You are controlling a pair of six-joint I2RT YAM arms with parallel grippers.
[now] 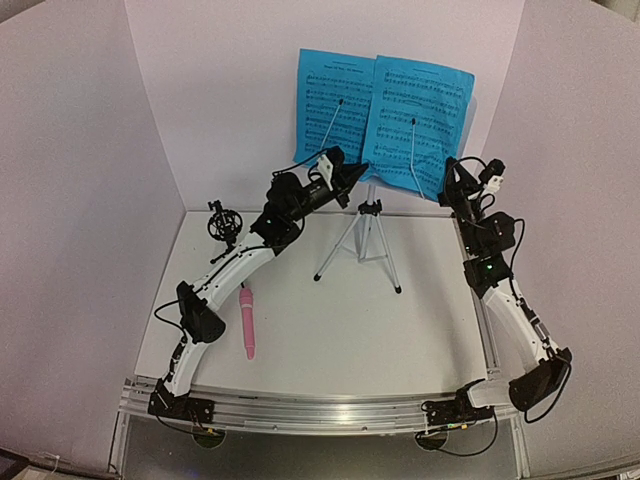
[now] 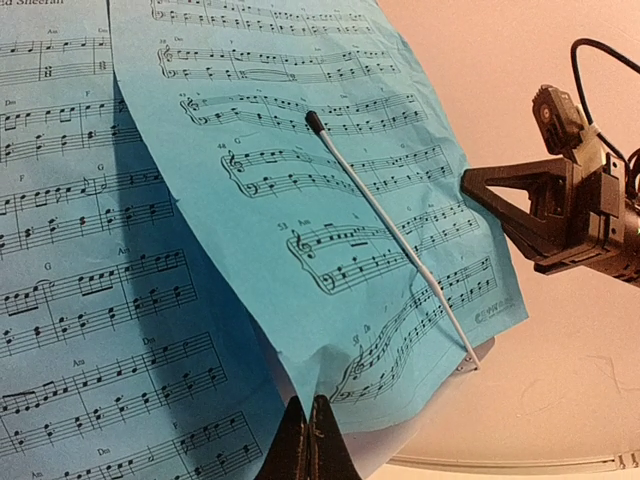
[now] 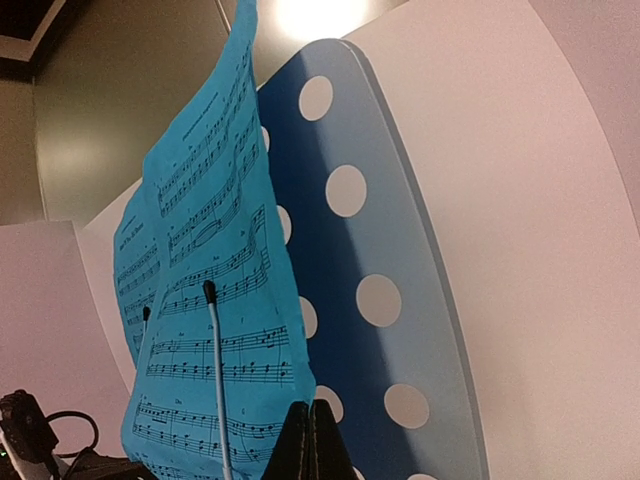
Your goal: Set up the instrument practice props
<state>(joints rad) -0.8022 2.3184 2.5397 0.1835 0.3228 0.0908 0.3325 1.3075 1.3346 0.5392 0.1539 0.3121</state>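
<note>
– At the back of the white table (image 1: pixel 330 330), what do we see?

– Largest is the pale-blue perforated music stand (image 3: pixel 340 260), upright on its silver tripod (image 1: pixel 362 245). Two bright blue pages of sheet music lean on it side by side. The right page (image 1: pixel 420 120) overlaps the inner edge of the left page (image 1: pixel 332 100). A thin wire arm (image 2: pixel 390 220) lies across each sheet.

– And the claws?

– Both reach up to the stand's lower edge. The left claw (image 2: pixel 308 425) has its tips pressed together just below where the pages overlap. The right claw (image 3: pixel 310 425), at the stand's outer side, also has its tips together. We cannot tell whether paper is caught between either pair.

– How do we do this step well?

– We judge the pages are being squared up. The tripod looks light and may tip, so we should nudge gently, moving one claw while the other steadies. We should keep each sheet under its wire and avoid creasing the overlap.

– What remains?

– The slim pink microphone (image 1: pixel 247 322) lies flat on the table beside the left arm. It is well apart from the small black mic holder (image 1: pixel 222 224), which stands near the back left corner. The two are not yet joined.
</note>
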